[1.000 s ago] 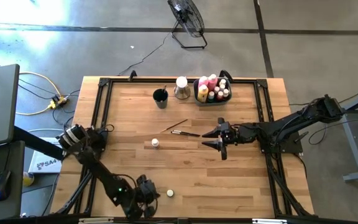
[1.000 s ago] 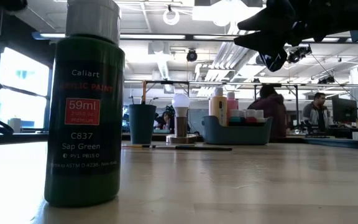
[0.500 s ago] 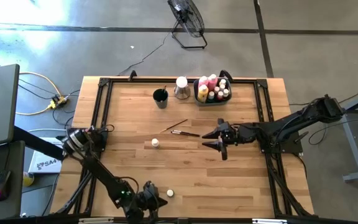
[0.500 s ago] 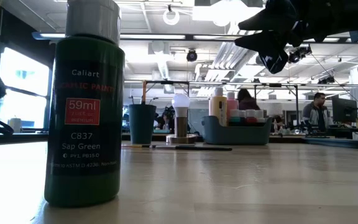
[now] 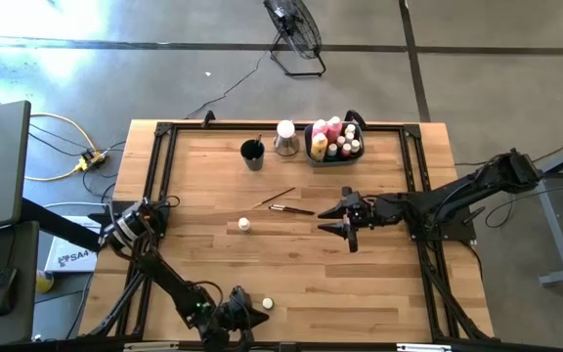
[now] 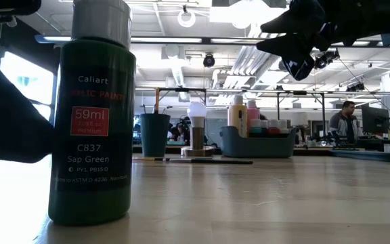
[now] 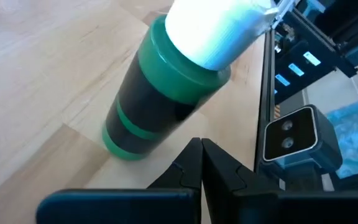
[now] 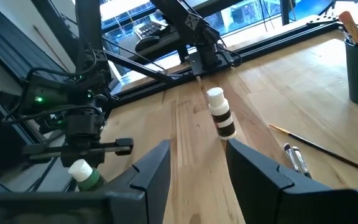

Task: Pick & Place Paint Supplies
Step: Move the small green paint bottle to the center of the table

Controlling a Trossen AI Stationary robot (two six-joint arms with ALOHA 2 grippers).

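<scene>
Green paint bottle (image 7: pixel 166 81) with white cap upright at worktop (image 5: pixel 291 264) near edge, just beyond left gripper (image 7: pixel 201 158), not touching. Left gripper fingers pressed together, empty, low over the wood; left arm stretched along near edge. Small white-capped bottle (image 8: pixel 220 115) upright mid-worktop, ahead of right gripper (image 5: pixel 338 219). Right gripper fingers apart, holding nothing, raised above the wood; right arm extended from right side. Three brushes (image 5: pixel 286 203) flat between white-capped bottle and right gripper. Grey-blue bin (image 5: pixel 334 144) of bottles at far edge.
</scene>
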